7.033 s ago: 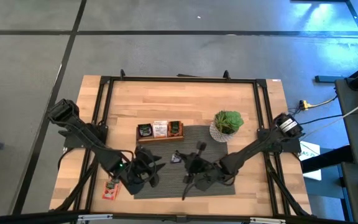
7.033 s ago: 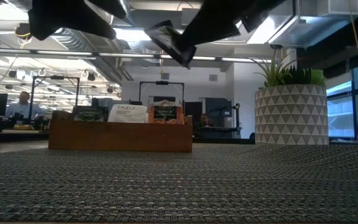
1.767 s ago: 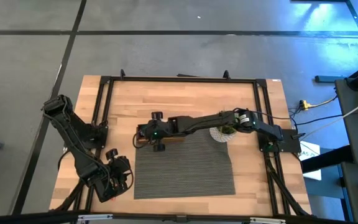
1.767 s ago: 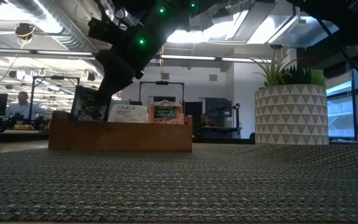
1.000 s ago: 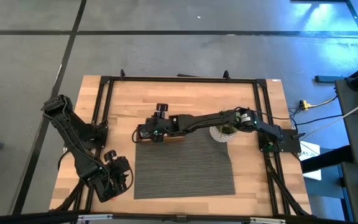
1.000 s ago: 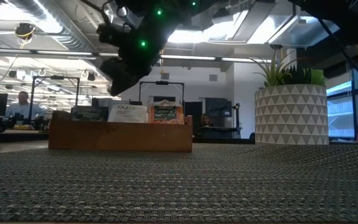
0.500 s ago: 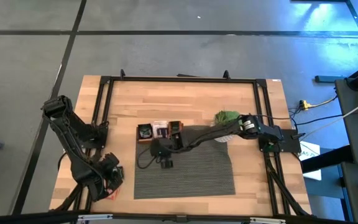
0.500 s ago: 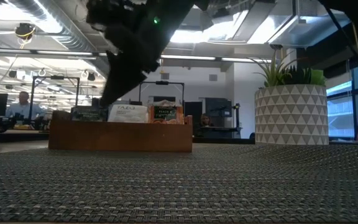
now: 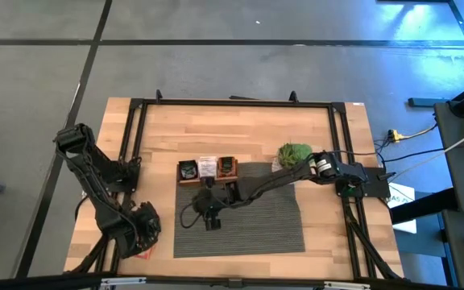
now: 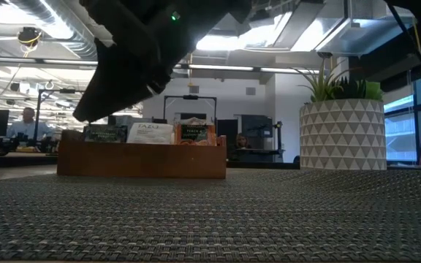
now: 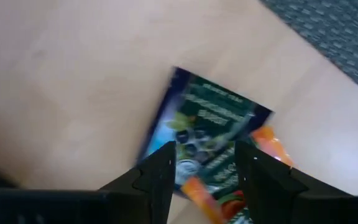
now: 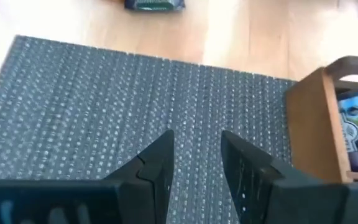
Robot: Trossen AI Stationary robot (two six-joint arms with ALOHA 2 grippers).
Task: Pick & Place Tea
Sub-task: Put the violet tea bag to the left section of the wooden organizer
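Tea sachets stand in the wooden tray (image 9: 207, 180): dark (image 9: 188, 169), white (image 9: 208, 167) and orange (image 9: 226, 166), also in the low view (image 10: 141, 133). More sachets (image 9: 145, 253) lie on the bare wood at the table's near left. In the left wrist view the top one is orange and lies partly on a dark blue-green (image 11: 210, 127) one. My left gripper (image 9: 141, 234) (image 11: 205, 171) hangs open right above this pile, a finger on each side. My right gripper (image 9: 209, 216) (image 12: 196, 165) is open over the grey mat (image 9: 264, 229) and holds nothing. My left gripper comes at the dark blue-green sachet from above, its open fingers (image 11: 157, 177) on either side of it. Whether they touch it I cannot tell.
A potted green plant (image 9: 295, 155) (image 10: 342, 131) stands at the mat's far right corner, under my right arm. The tray's end (image 12: 316, 121) is close beside my right gripper. A black frame (image 9: 232, 103) runs round the table. A person sits in the room behind (image 10: 26, 117).
My right gripper has drawn back from the tray's left compartment toward the near edge and now hangs lower over the mat, open. My left gripper has sunk toward the sachets at the near left.
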